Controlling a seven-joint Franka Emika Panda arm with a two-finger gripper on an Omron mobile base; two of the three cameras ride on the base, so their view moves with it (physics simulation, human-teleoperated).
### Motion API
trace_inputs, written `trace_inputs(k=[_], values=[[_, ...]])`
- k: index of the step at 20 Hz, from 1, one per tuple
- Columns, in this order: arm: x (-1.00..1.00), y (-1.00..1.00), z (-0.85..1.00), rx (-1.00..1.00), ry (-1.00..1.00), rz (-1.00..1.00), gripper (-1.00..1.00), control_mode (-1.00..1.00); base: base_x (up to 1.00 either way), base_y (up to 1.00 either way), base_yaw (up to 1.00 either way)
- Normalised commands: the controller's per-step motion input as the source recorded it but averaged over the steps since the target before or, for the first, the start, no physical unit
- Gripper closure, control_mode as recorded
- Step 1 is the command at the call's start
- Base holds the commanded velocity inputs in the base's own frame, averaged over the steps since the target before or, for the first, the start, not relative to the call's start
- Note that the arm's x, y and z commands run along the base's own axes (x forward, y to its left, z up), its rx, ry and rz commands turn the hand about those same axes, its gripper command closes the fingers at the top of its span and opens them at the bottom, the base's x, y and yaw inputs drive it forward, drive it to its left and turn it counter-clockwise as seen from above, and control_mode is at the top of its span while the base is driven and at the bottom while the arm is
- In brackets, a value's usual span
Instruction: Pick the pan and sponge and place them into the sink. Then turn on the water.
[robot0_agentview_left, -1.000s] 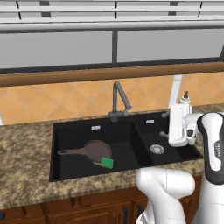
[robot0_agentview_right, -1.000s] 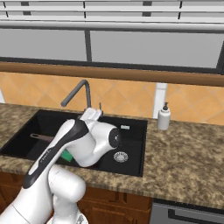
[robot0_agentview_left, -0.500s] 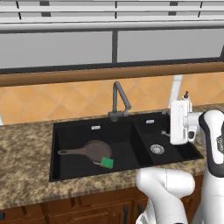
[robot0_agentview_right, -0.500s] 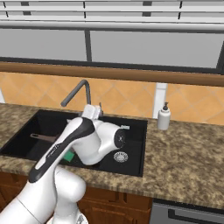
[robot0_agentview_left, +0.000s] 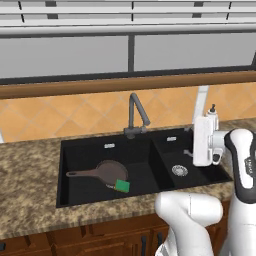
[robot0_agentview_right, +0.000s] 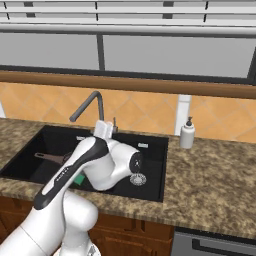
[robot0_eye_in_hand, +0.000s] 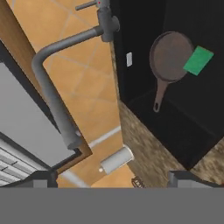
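The dark brown pan lies in the wide basin of the black sink, handle pointing left. The green sponge rests against the pan's front edge. The hand view shows the pan and the sponge overlapping at the pan's rim. My gripper hangs open and empty over the narrower basin, right of the dark grey faucet, and points toward it. Both fingertips stand wide apart, facing the faucet. The water is not in view at the spout.
A white soap dispenser stands on the granite counter behind my hand, also seen from the right. A wooden sill and window run above the tiled backsplash. A white cylinder sits far along the counter.
My hand has straightened upright and risen slightly near the faucet. The jaws stayed open. Pan and sponge have not moved.
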Motion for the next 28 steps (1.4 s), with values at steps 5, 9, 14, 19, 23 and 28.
trace_inputs(k=[5, 9, 14, 19, 23, 28], values=[[0.27, 0.00, -0.24, 0.00, -0.12, 0.00, -1.00, -1.00, 0.00, 0.00, 0.00], [0.41, 0.01, -0.06, -0.05, -0.07, 0.00, -1.00, -1.00, 0.00, 0.00, 0.00], [0.49, 0.02, -0.01, -0.14, -0.03, 0.00, -1.00, -1.00, 0.00, 0.00, 0.00], [0.40, 0.04, -0.13, -0.18, -0.03, 0.00, -1.00, -1.00, 0.00, 0.00, 0.00], [0.27, 0.03, -0.21, -0.10, -0.07, 0.00, -1.00, -1.00, 0.00, 0.00, 0.00], [0.24, 0.00, -0.19, 0.03, -0.13, 0.00, -1.00, -1.00, 0.00, 0.00, 0.00]])
